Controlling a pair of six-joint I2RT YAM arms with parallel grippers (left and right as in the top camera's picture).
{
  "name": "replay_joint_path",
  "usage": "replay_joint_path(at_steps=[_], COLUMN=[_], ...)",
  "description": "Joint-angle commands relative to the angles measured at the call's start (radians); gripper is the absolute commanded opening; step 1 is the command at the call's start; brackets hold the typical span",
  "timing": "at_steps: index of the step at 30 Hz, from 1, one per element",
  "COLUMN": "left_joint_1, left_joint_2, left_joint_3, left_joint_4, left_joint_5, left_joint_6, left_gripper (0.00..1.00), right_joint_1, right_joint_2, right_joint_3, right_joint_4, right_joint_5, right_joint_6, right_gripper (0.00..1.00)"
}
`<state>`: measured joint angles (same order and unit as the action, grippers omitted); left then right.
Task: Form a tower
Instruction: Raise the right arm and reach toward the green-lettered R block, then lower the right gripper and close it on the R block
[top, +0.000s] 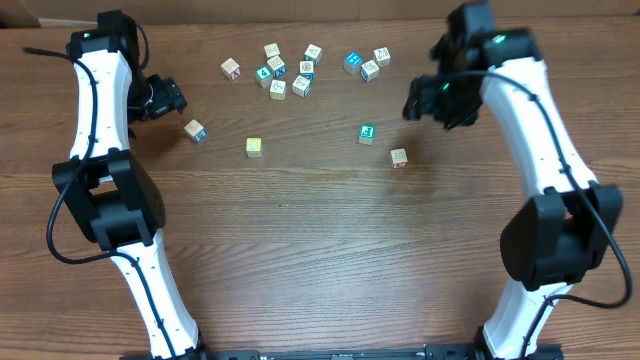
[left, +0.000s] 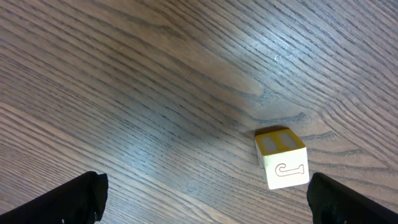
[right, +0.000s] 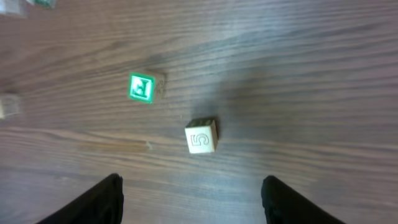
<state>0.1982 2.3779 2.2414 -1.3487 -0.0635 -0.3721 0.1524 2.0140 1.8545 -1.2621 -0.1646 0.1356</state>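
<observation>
Surface: brown wood-grain table (top: 320, 260), lit from above.

Item 1, left gripper (top: 165, 98) (left: 202, 199): fingers spread wide, nothing between them. A yellow-sided cube (left: 283, 158) sat on the table ahead of it, just inside the line of its right-hand finger and touching neither finger.

Item 2, right gripper (top: 415, 100) (right: 193, 199): fingers apart and holding nothing, raised above the table. A cube marked 5 (right: 201, 137) (top: 398, 157) lay ahead, roughly centred between the fingers. A green-faced cube (right: 142, 87) (top: 367, 133) lay farther ahead and toward the left-hand finger, apart from the first.

Item 3, cluster of alphabet cubes (top: 300, 70): about a dozen loose pieces strewn along the far side, between the two grippers and beyond both.

Item 4, tower: not yet built. The cubes seen lay singly on the table; whether any in the cluster rested on another could not be told.
</observation>
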Motion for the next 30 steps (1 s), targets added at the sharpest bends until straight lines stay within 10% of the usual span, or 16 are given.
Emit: replay_joint_path(at_steps=[1,21,30], left_joint_1=[-0.003,-0.003,-0.004], left_joint_2=[-0.037,-0.037,-0.037], left_joint_3=[0.019,0.019,0.019], left_joint_4=[0.0,0.0,0.0], left_joint_5=[0.005,0.005,0.005], left_joint_6=[-0.021,-0.021,-0.021], left_gripper=[1.0,1.0,0.99], right_joint_1=[0.032,0.11,0.11], right_joint_2=[-0.001,-0.001,-0.001], right_joint_3=[-0.119,-0.363,-0.363], right_joint_4=[0.091,0.375,0.334], right_joint_5=[0.011,0.194,0.193], right_joint_6=[0.007,0.037,0.037], right_gripper=[0.72,0.82,0.65])
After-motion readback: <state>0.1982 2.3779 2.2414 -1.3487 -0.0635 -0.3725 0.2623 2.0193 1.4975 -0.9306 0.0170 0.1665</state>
